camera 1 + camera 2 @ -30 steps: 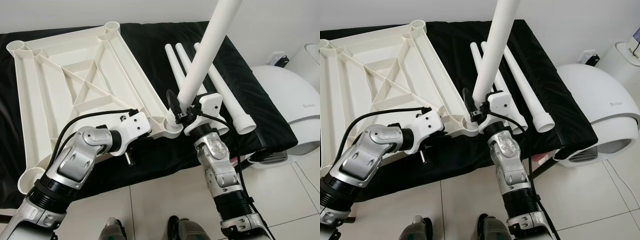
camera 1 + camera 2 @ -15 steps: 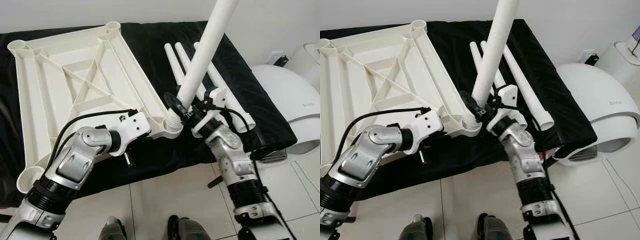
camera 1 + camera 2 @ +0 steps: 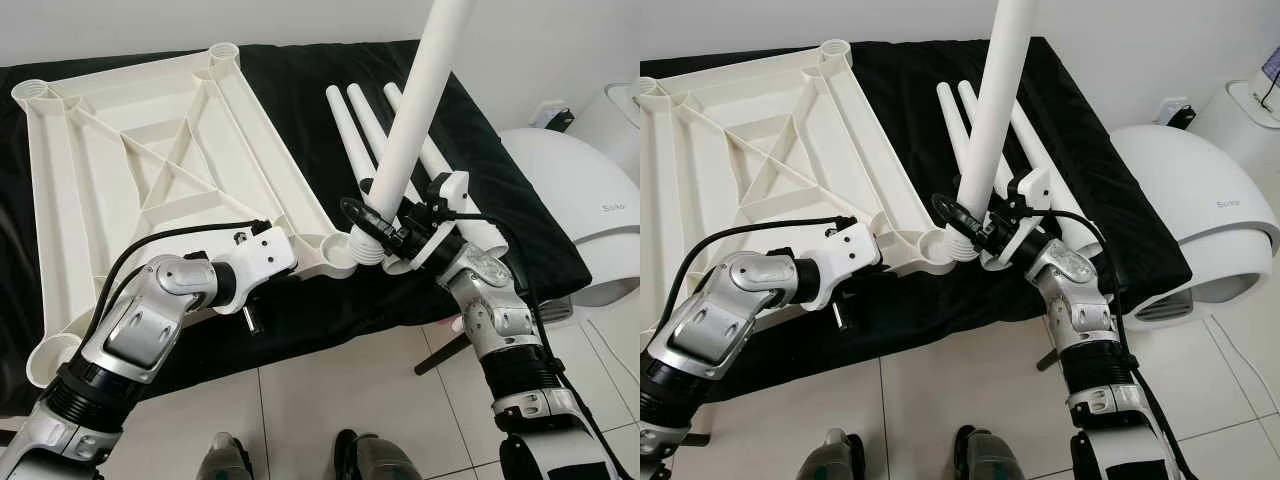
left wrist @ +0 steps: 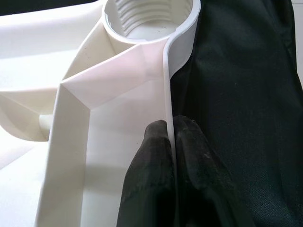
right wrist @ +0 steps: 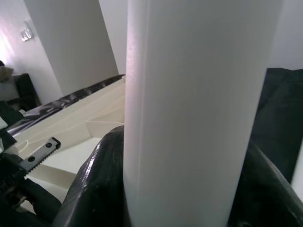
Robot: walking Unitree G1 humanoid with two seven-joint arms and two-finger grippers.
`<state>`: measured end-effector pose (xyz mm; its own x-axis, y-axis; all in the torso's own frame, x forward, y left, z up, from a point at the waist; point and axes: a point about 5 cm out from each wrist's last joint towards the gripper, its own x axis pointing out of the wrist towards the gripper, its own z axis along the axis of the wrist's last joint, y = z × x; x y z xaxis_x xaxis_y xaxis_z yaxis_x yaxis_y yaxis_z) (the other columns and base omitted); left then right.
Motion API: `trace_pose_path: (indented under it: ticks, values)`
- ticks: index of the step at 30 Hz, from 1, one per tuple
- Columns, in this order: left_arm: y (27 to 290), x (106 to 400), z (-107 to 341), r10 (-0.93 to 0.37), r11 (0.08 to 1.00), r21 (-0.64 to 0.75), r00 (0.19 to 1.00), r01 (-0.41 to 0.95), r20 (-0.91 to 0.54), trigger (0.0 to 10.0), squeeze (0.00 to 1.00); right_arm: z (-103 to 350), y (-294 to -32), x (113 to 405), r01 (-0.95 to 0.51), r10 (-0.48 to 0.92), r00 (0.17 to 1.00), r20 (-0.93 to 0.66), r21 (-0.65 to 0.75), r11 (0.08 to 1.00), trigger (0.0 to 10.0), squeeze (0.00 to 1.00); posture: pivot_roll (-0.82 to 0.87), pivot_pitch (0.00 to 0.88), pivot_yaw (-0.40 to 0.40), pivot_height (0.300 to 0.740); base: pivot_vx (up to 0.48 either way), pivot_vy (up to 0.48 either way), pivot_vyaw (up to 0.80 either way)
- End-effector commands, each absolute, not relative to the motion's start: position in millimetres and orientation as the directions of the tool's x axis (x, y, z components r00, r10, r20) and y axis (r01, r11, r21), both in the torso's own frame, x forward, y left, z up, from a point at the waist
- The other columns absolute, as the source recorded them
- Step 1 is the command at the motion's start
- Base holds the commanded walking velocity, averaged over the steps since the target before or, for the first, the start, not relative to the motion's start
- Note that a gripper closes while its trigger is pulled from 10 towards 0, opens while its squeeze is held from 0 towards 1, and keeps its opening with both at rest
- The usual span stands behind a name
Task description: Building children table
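Tabletop frame (image 3: 150, 170): one, white, underside up
Corner sockets (image 3: 222, 52): four
Table legs: four; one upright (image 3: 420, 110), three lying (image 3: 345, 120)
Black cloth (image 3: 300, 80): one
White domed appliance (image 3: 570, 180): one

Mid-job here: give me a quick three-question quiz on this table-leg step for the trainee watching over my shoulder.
1. True or false: the left gripper is clamped on the rim of the tabletop.
2. Which is the right gripper holding? A) a leg lying on the black cloth, B) the upright leg at the threaded corner socket, C) nothing.
3. How many spare legs lie on the cloth beside the tabletop?

Key: 1 true; 2 B; 3 three.
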<state>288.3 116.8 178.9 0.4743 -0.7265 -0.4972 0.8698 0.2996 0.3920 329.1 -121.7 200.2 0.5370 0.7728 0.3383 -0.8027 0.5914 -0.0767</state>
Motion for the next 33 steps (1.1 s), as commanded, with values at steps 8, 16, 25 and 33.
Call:
trace_pose_path:
  ticks: [8, 16, 25, 33]
  values:
    - [121.8, 282.0, 171.7, -0.702, 0.301, 0.388, 0.478, 0.871, -0.528, 10.0, 0.00, 208.2, -105.3, 330.6, -0.852, 0.805, 0.447, 0.391, -0.088, 0.516, 10.0, 0.00, 0.07, 0.188, -0.054, 0.740, 0.000, 0.000, 0.00]
    - [121.9, 282.1, 172.9, -0.703, 0.303, 0.390, 0.480, 0.869, -0.525, 10.0, 0.00, 197.0, -101.2, 330.4, -0.861, 0.816, 0.446, 0.369, -0.073, 0.504, 10.0, 0.00, 0.08, 0.189, -0.054, 0.740, 0.000, 0.000, 0.00]
    - [120.8, 280.9, 173.8, -0.706, 0.302, 0.388, 0.478, 0.870, -0.522, 10.0, 0.00, 168.2, -102.3, 329.2, -0.844, 0.812, 0.496, 0.308, -0.051, 0.534, 10.0, 0.00, 0.08, 0.198, -0.048, 0.740, 0.000, 0.000, 0.00]
    - [120.2, 280.1, 174.0, -0.708, 0.300, 0.386, 0.475, 0.872, -0.523, 10.0, 0.00, 163.8, -105.6, 332.7, -0.819, 0.794, 0.528, 0.302, -0.067, 0.570, 10.0, 0.00, 0.08, 0.198, -0.047, 0.740, 0.000, 0.000, 0.00]
